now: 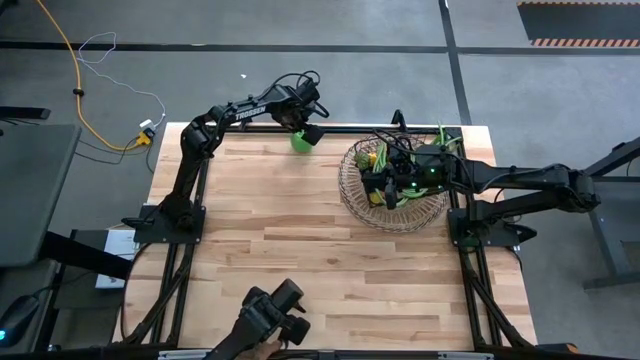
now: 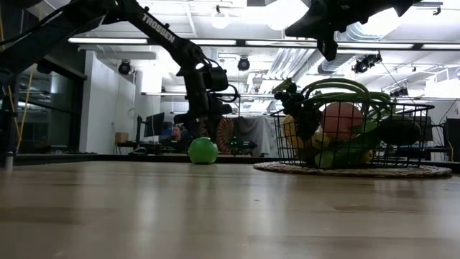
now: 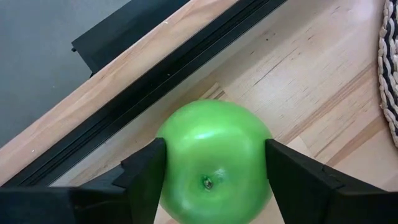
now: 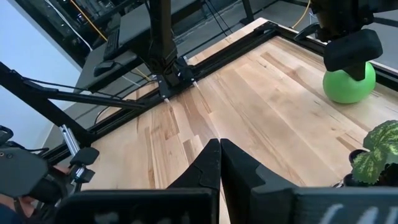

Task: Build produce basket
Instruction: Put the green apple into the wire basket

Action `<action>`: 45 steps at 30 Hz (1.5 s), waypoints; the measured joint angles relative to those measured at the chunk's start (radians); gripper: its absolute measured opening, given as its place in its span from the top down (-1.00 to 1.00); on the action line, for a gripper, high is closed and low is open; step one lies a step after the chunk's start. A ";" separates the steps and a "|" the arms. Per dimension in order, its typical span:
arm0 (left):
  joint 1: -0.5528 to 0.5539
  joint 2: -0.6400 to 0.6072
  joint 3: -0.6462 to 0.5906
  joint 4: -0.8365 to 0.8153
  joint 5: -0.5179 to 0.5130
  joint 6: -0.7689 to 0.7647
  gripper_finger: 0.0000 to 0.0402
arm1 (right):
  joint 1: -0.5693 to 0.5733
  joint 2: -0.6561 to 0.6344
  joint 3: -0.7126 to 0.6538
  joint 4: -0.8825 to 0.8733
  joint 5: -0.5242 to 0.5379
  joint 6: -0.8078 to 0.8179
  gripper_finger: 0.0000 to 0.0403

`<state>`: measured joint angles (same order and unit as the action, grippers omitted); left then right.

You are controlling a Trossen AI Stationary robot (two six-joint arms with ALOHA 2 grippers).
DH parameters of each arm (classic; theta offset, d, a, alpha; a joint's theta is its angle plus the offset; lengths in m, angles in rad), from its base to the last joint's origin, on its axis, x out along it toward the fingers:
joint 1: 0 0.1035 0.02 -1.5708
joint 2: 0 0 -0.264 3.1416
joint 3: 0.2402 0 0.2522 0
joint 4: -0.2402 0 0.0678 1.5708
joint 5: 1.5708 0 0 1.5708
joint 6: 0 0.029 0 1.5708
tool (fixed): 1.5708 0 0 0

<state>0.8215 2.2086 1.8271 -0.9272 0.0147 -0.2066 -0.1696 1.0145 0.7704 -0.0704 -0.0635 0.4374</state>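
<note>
The green apple (image 1: 301, 140) sits on the table near the far edge, left of the basket, with its underside on the wood in the low view (image 2: 203, 150). My left gripper (image 1: 305, 133) comes down over it, its fingers at the apple's two sides (image 3: 214, 162). The wire basket (image 1: 352, 190) stands on a round woven mat at the table's right and holds a pink peach (image 2: 339, 119), long green beans (image 2: 338, 88), leafy greens (image 4: 378, 154) and other produce. My right gripper (image 4: 220, 163) hovers over the basket's left part (image 1: 378, 182), shut and empty. My left gripper pinches the green apple between its two fingers, one finger (image 3: 146, 171) on each of its opposite sides (image 3: 171, 155). The fingers come from above, pointing down. The apple stands upright, stem pit toward the wrist camera, with its underside on the table.
A black rail (image 3: 155, 81) runs along the table's far edge just behind the apple. The woven mat (image 2: 352, 170) spreads wider than the basket. A dark device (image 1: 272, 318) with a person's hand (image 4: 28, 205) sits at the near edge. Bare wood fills the middle (image 1: 280, 230).
</note>
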 joint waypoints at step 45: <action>-0.485 -1.178 -0.763 0.786 0.016 -0.128 -0.17 | 0.000 -0.001 0.000 0.102 -0.078 -0.081 1.00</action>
<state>0.3362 1.0307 1.0641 -0.1414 0.0304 -0.3341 -0.1694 1.0138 0.7704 0.0320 -0.1416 0.3559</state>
